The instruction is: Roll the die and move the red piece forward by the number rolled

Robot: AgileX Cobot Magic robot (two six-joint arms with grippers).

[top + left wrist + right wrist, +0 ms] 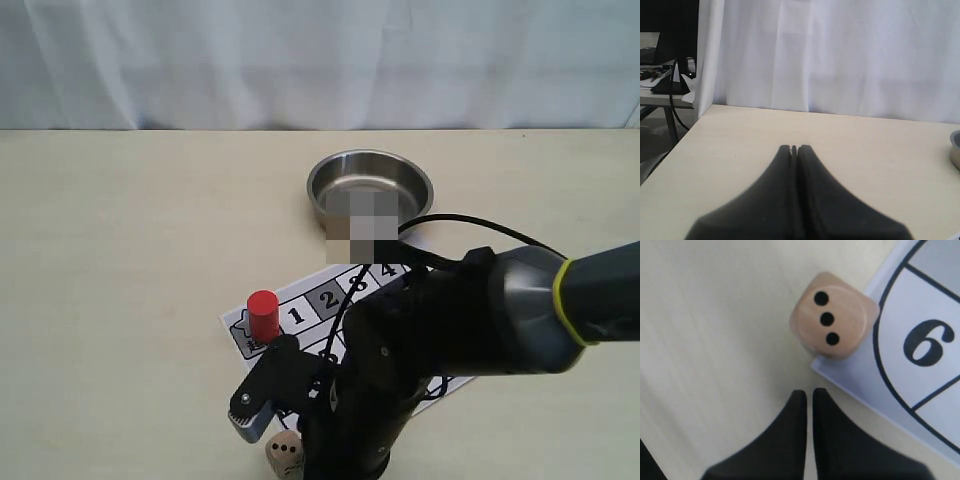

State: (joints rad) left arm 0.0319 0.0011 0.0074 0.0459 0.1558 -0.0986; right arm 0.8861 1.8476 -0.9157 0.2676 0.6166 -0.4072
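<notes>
Tabletop (120, 250) of pale wood is backed by a white curtain (300, 60); the left gripper (794, 148) and right gripper (806, 392) are seen closed, empty.

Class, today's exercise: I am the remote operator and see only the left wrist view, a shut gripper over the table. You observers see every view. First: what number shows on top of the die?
Observer: The die shows three pips on top, in the right wrist view.
Operator: Where does the red piece stand?
Observer: The red piece stands upright on the board, on the square just before square 1.
Operator: Is the right gripper holding the die?
Observer: No. The right gripper is shut on nothing; the die lies free just beyond its tips.
</notes>
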